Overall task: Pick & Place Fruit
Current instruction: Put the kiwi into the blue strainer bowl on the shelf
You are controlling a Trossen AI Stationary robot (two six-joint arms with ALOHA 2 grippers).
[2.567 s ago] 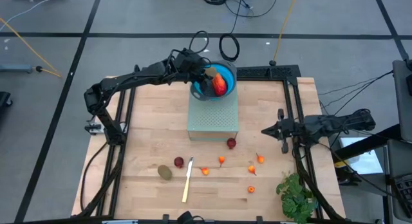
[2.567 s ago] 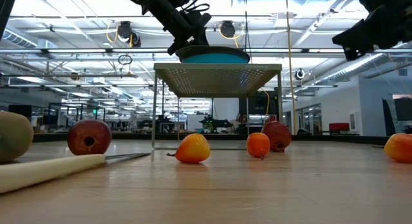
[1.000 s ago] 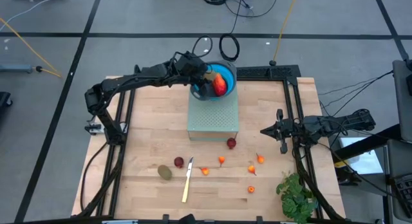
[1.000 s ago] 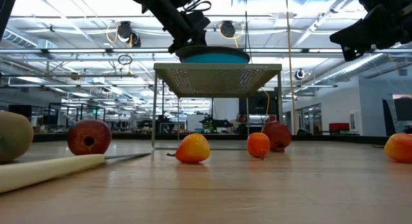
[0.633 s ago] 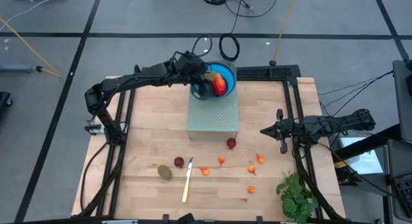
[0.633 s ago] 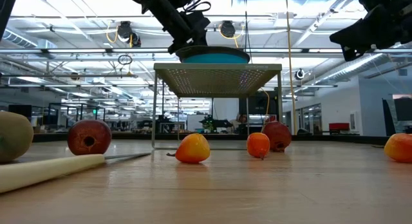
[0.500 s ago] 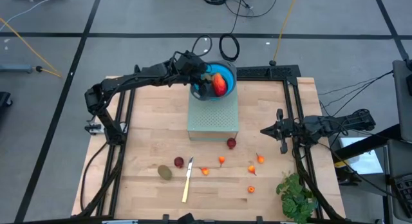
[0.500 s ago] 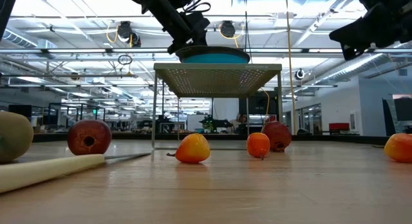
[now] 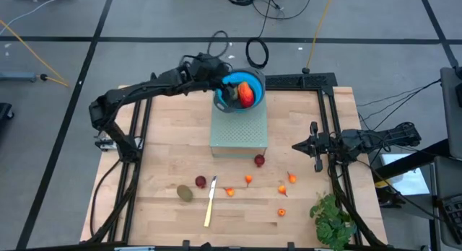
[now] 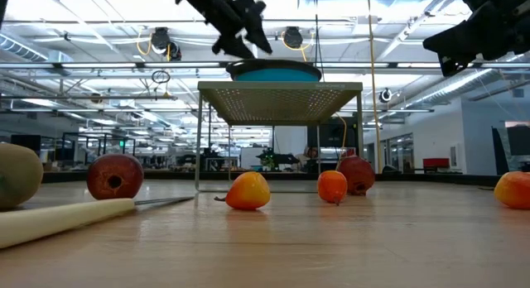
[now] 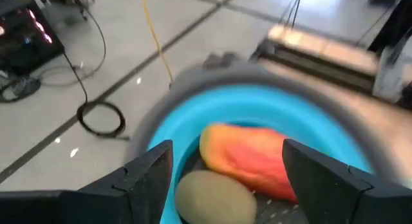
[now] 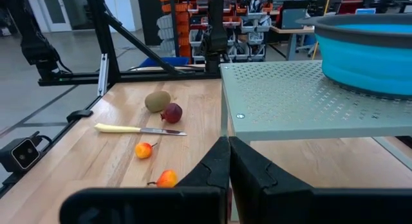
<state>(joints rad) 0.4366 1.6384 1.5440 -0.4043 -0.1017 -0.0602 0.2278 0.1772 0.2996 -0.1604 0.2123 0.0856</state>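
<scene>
from above, the left hand [image 9: 216, 69] hangs just beside the far-left rim of the blue bowl [image 9: 254, 80], which sits on a grey perforated stand [image 9: 239, 130]; in the bowl lie the red-orange fruit [image 9: 246, 93] and a kiwi [image 9: 232, 95], so this drop looks done and the step in hand is likely to clear away and go for the next piece. on the tabletop [image 9: 159, 150] remain a second kiwi [image 9: 185, 193], two red balls [image 9: 201, 182], several orange bits [image 9: 248, 179], a knife [image 9: 209, 202] and a leafy bunch [image 9: 333, 221]. the right hand [image 9: 315, 147] waits at the right edge. from table height, the left hand [image 10: 238, 23] is above and left of the bowl [image 10: 274, 71], clear of its rim; lifting before swinging sideways should avoid nudging the bowl off the stand. the left wrist view shows the fingers [image 11: 147, 172] spread wide with nothing between them, fruit [image 11: 251, 154] and kiwi [image 11: 214, 195] resting in the bowl beyond. the right wrist view shows its fingers [image 12: 215, 167] pressed together, empty. the kiwi and ball beside the knife need a descent that keeps off the blade.
</scene>
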